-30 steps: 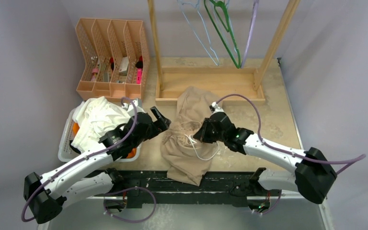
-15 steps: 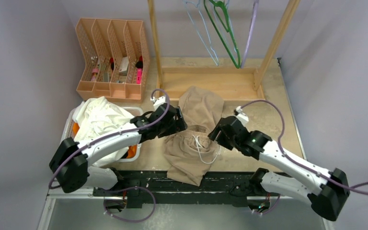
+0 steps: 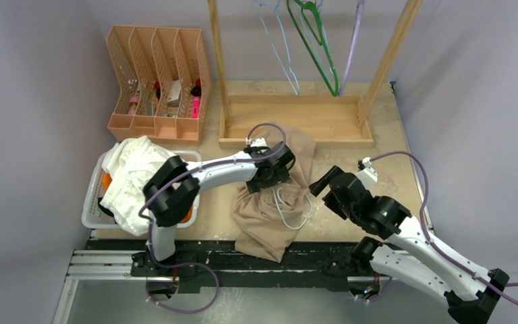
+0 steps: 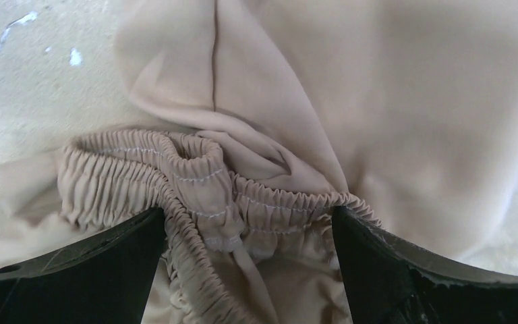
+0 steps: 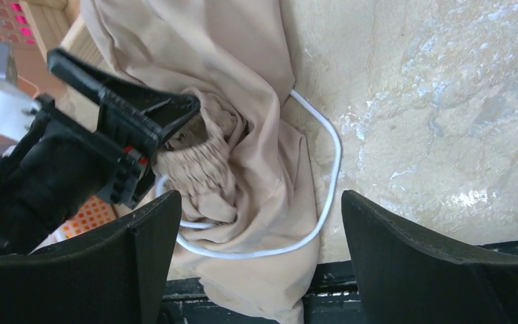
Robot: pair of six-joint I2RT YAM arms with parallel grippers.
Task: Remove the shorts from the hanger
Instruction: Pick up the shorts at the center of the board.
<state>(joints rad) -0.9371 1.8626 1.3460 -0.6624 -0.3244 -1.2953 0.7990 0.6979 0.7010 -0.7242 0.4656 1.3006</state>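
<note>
The beige shorts [image 3: 270,219] lie crumpled on the table, off any hanger, with their white drawstring [image 3: 295,210] looped loose. My left gripper [image 3: 255,187] is open, its jaws standing either side of the bunched elastic waistband [image 4: 243,196]; the gripper [image 4: 249,233] holds nothing. My right gripper [image 3: 320,185] hangs open just right of the shorts, and from its own view this gripper [image 5: 260,233] looks down on the shorts [image 5: 229,101] and the drawstring [image 5: 324,202]. Empty hangers, one of them green [image 3: 317,47], hang from the wooden rack [image 3: 290,121].
A white basket [image 3: 91,209] at the left holds white shorts [image 3: 135,175] over orange cloth [image 3: 106,181]. A tan slotted organiser [image 3: 155,81] stands at the back left. The shorts' lower leg [image 3: 263,246] drapes over the table's near edge onto the black rail.
My right gripper opened, let go of the beige shorts and drew back to the right. My left arm swung right across the table onto the waistband.
</note>
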